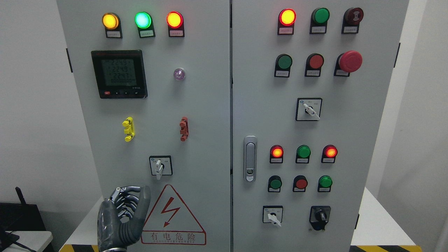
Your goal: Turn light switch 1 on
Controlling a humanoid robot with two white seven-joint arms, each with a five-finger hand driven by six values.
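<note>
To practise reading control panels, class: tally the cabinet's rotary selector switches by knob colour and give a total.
White-knob rotary switches: 3
Black-knob rotary switch: 1
Total: 4

The tall pale grey cabinet (206, 115) presented a smooth, matt painted sheet-metal face, and its vertical silver door latch (250, 159) appeared as bright, polished metal. The round yellow, green and red indicator lamps (142, 20) and the large red mushroom push-button (350, 61) showed glossy, translucent plastic, while the black square meter (119, 74) had a satin plastic bezel with a reflective screen. The dark grey robot left hand (120, 220) looked like smooth, faintly sheened moulded plastic with metallic finger links.
</note>
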